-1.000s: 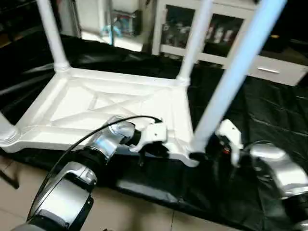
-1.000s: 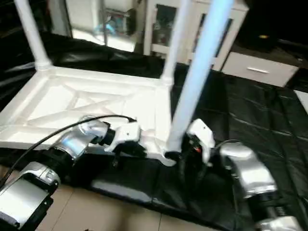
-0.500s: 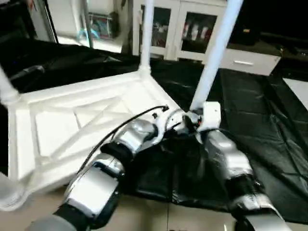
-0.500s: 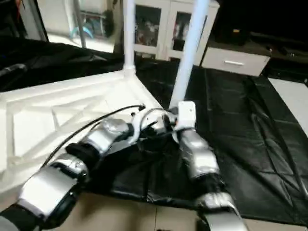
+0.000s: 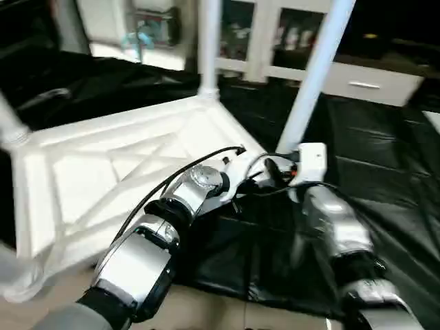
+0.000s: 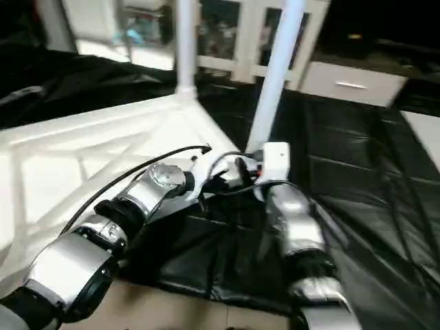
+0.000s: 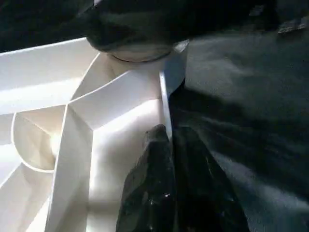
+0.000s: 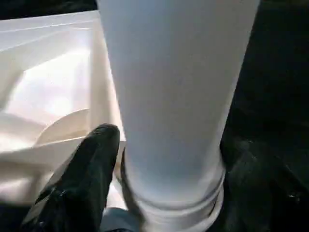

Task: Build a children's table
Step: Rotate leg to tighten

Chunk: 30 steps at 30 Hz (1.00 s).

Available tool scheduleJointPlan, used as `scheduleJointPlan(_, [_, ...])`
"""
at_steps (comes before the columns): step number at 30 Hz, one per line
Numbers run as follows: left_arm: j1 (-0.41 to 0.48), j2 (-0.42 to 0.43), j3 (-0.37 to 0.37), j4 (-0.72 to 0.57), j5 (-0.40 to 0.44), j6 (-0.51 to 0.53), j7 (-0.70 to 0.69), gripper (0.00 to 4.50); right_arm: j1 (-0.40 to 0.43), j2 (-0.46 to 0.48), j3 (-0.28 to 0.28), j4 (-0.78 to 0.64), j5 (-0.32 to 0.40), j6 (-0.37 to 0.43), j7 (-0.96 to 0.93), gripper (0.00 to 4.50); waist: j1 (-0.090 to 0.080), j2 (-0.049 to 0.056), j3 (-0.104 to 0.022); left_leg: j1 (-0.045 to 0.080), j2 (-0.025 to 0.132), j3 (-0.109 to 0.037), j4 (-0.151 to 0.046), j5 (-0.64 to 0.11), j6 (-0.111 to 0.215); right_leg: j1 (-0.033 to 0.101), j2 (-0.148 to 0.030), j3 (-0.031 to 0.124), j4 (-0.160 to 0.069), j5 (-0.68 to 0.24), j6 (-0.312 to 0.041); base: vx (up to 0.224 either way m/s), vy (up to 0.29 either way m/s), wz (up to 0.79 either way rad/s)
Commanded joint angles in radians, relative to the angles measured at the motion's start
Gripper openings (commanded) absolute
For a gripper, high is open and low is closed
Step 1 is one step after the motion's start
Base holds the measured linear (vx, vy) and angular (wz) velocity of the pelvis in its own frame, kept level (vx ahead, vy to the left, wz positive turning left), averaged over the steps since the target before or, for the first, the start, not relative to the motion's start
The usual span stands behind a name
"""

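Four legs (image 5: 317,72) upright on one tabletop (image 5: 103,172).

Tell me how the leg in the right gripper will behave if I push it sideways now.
The leg is a long upright tube, so a push high up would likely lever its socket. Its smooth surface may slip in the right gripper. The ribbed tabletop, pinched by the left gripper, looks stiff but light, so it may slide.

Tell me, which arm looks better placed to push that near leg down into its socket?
Probably the right: its gripper already straddles that leg at its base. The left gripper pinches the tabletop's rim, steadying it.
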Motion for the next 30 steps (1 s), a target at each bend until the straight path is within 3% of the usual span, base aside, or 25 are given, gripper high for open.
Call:
scheduleJointPlan(1, [0.027,0.006,-0.020,-0.023,0.004,-0.054,-0.045,0.00,0.010,-0.026,0.003,-0.074,0.012,0.025,0.043,3.74,0.005,-0.009,-0.069,0.002,0.025,0.004,-0.059,-0.096,0.122,0.063,-0.049,0.035,-0.039,-0.110,-0.238,0.000,0.000,0.00])
scheduleJointPlan(2, [0.035,0.016,-0.025,-0.030,0.006,-0.063,-0.061,0.00,0.024,-0.045,0.006,-0.100,0.018,0.044,0.065,3.80,0.011,-0.017,-0.065,0.001,0.024,0.005,-0.059,-0.115,0.117,0.063,-0.048,0.034,-0.042,-0.138,-0.230,0.000,0.000,0.00])
scheduleJointPlan(3, [0.078,0.068,-0.053,-0.078,0.005,-0.112,-0.171,0.00,0.087,-0.152,0.024,-0.220,0.056,0.123,0.198,3.80,0.020,-0.017,-0.059,0.006,0.027,0.005,-0.062,-0.147,0.118,0.065,-0.047,0.035,-0.048,-0.178,-0.219,0.000,0.000,0.00])
scheduleJointPlan(4, [0.095,0.088,-0.059,-0.100,0.000,-0.111,-0.214,0.00,0.116,-0.204,0.036,-0.269,0.066,0.149,0.261,3.97,0.026,-0.017,-0.058,0.010,0.032,0.006,-0.061,-0.156,0.116,0.063,-0.048,0.039,-0.048,-0.184,-0.217,0.000,0.000,0.00])
scheduleJointPlan(5, [0.095,0.088,-0.059,-0.100,0.000,-0.111,-0.214,0.00,0.116,-0.204,0.036,-0.269,0.066,0.149,0.261,4.09,0.029,-0.014,-0.054,0.013,0.032,0.008,-0.064,-0.191,0.107,0.059,-0.048,0.040,-0.052,-0.220,-0.213,0.000,0.000,0.00])
scheduleJointPlan(7, [0.136,0.142,-0.076,-0.160,-0.015,-0.142,-0.340,0.00,0.186,-0.343,0.078,-0.372,0.071,0.140,0.437,4.19,0.034,-0.011,-0.056,0.013,0.035,0.006,-0.068,-0.228,0.078,0.061,-0.052,0.039,-0.059,-0.298,-0.183,0.000,0.000,0.00])
scheduleJointPlan(9, [0.147,0.162,-0.083,-0.175,-0.013,-0.150,-0.369,0.00,0.210,-0.384,0.089,-0.400,0.071,0.118,0.494,4.44,0.035,0.000,-0.055,0.012,0.038,0.006,-0.071,-0.252,0.055,0.057,-0.049,0.040,-0.059,-0.302,-0.177,0.000,0.000,0.00])
scheduleJointPlan(10, [0.162,0.182,-0.090,-0.194,-0.017,-0.165,-0.415,0.00,0.238,-0.425,0.095,-0.427,0.088,0.117,0.559,4.44,0.035,-0.003,-0.056,0.012,0.036,0.006,-0.069,-0.251,0.048,0.056,-0.049,0.040,-0.058,-0.304,-0.177,0.000,0.000,0.00])
scheduleJointPlan(11, [0.176,0.197,-0.095,-0.215,-0.027,-0.166,-0.455,0.00,0.263,-0.462,0.098,-0.447,0.107,0.118,0.619,4.44,0.039,0.003,-0.055,0.016,0.037,0.007,-0.070,-0.266,0.042,0.055,-0.048,0.041,-0.061,-0.299,-0.181,0.000,0.000,0.00])
scheduleJointPlan(12, [0.188,0.209,-0.099,-0.237,-0.038,-0.172,-0.486,0.00,0.280,-0.489,0.101,-0.463,0.123,0.126,0.659,4.44,0.039,0.001,-0.055,0.017,0.039,0.007,-0.070,-0.270,0.042,0.056,-0.048,0.041,-0.058,-0.290,-0.186,0.000,0.000,0.00])
scheduleJointPlan(13, [0.199,0.217,-0.099,-0.262,-0.054,-0.167,-0.517,0.00,0.293,-0.510,0.106,-0.481,0.143,0.141,0.697,4.44,0.042,-0.002,-0.053,0.011,0.040,0.005,-0.072,-0.269,0.048,0.059,-0.050,0.041,-0.055,-0.288,-0.191,0.000,0.000,0.00])
scheduleJointPlan(16, [0.216,0.232,-0.096,-0.320,-0.076,-0.146,-0.567,0.00,0.304,-0.539,0.131,-0.520,0.170,0.163,0.762,4.44,0.038,0.001,-0.054,0.008,0.039,0.004,-0.073,-0.280,0.045,0.056,-0.050,0.039,-0.058,-0.333,-0.186,0.000,0.000,0.00])
scheduleJointPlan(17, [0.218,0.238,-0.100,-0.330,-0.076,-0.143,-0.585,0.00,0.297,-0.536,0.150,-0.518,0.163,0.153,0.776,4.44,0.039,0.000,-0.053,0.013,0.039,0.005,-0.072,-0.287,0.039,0.052,-0.050,0.038,-0.062,-0.350,-0.180,0.000,0.000,0.00])
scheduleJointPlan(20, [0.225,0.252,-0.114,-0.345,-0.070,-0.145,-0.612,0.00,0.265,-0.509,0.201,-0.489,0.125,0.117,0.783,4.44,0.039,0.000,-0.055,0.014,0.041,0.006,-0.071,-0.269,0.030,0.049,-0.050,0.039,-0.059,-0.330,-0.187,0.000,0.000,0.00])
scheduleJointPlan(21, [0.225,0.253,-0.115,-0.349,-0.068,-0.143,-0.612,0.00,0.257,-0.502,0.207,-0.482,0.117,0.111,0.780,4.44,0.043,0.001,-0.059,0.023,0.041,0.009,-0.067,-0.260,0.025,0.043,-0.050,0.040,-0.054,-0.300,-0.200,0.000,0.000,0.00])
scheduleJointPlan(27, [0.242,0.258,-0.121,-0.387,-0.067,-0.125,-0.608,0.00,0.199,-0.466,0.255,-0.416,0.085,0.079,0.817,4.44,0.042,0.007,-0.063,0.013,0.040,0.012,-0.065,-0.202,0.036,0.054,-0.045,0.038,-0.033,-0.160,-0.240,0.000,0.000,0.00])
scheduleJointPlan(30, [0.249,0.257,-0.124,-0.402,-0.064,-0.114,-0.611,0.00,0.168,-0.458,0.278,-0.388,0.072,0.064,0.833,4.44,0.042,0.008,-0.062,0.012,0.038,0.014,-0.064,-0.215,0.034,0.058,-0.047,0.039,-0.035,-0.168,-0.241,0.000,0.000,0.00])
